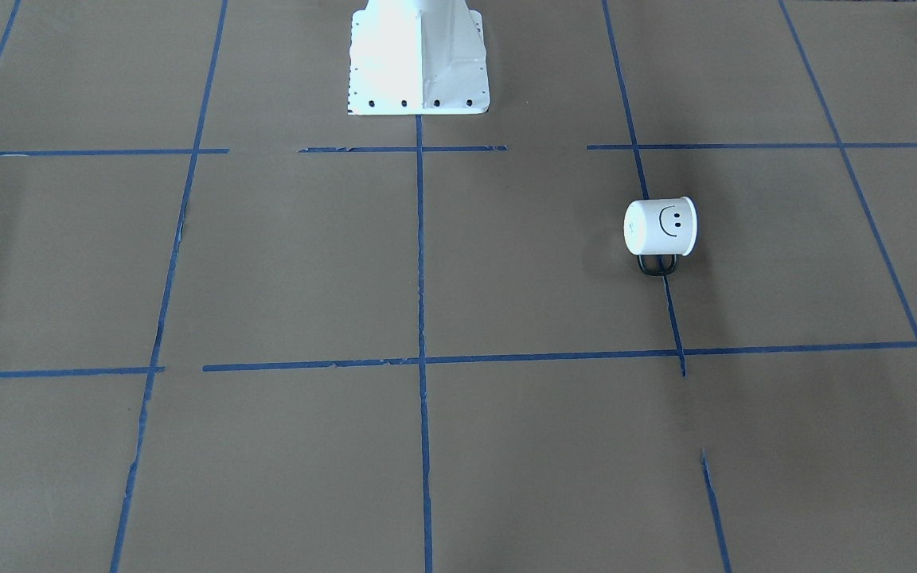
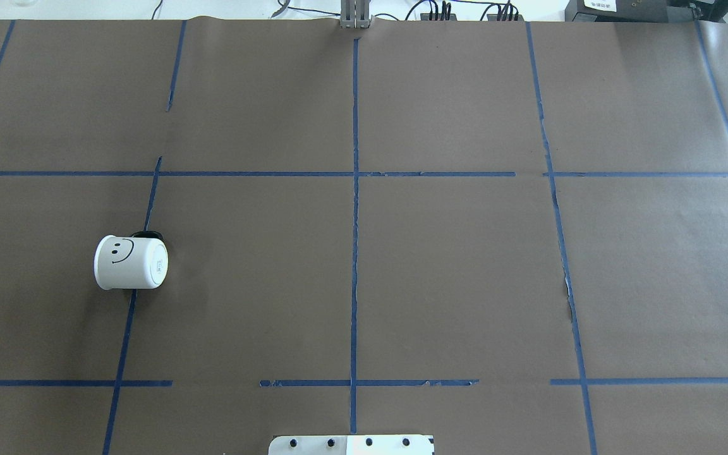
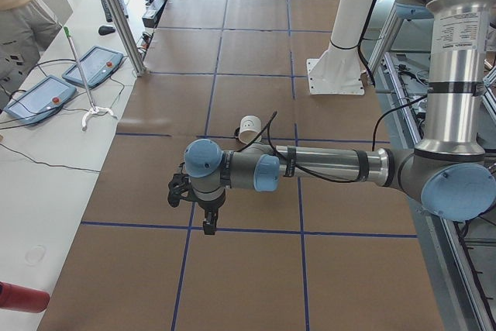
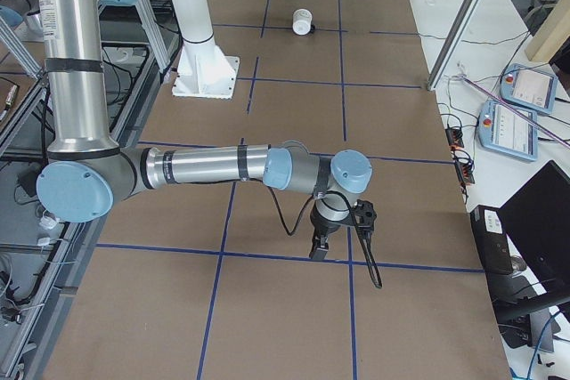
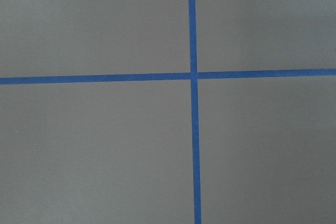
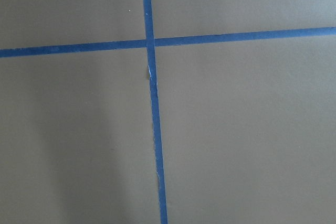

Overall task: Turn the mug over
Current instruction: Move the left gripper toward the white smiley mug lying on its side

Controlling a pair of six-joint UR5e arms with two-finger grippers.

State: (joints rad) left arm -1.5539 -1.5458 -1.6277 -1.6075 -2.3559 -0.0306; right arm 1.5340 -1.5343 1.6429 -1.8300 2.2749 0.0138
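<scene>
Mug (image 2: 130, 262) lies on its side at the overhead view's left middle, across a blue tape line (image 2: 122, 341), handle (image 2: 148, 235) toward the frame's top. We'd bring the left gripper (image 3: 208, 222) over, pinch the open rim and tip gently. We cannot tell whether its jaws, or the right gripper's (image 4: 318, 251), are apart or closed.

My mug (image 2: 130, 262) is small and white. It lies on its side on the brown surface (image 2: 244, 284), straight across a blue tape line (image 2: 125, 335) that runs under its middle. Its flat bottom (image 2: 159, 262) sticks out on one side of that line and its open mouth on the other. The black smiley face (image 2: 121, 251) points up, and the thin black handle (image 2: 148, 235) rests right by the line.
</scene>
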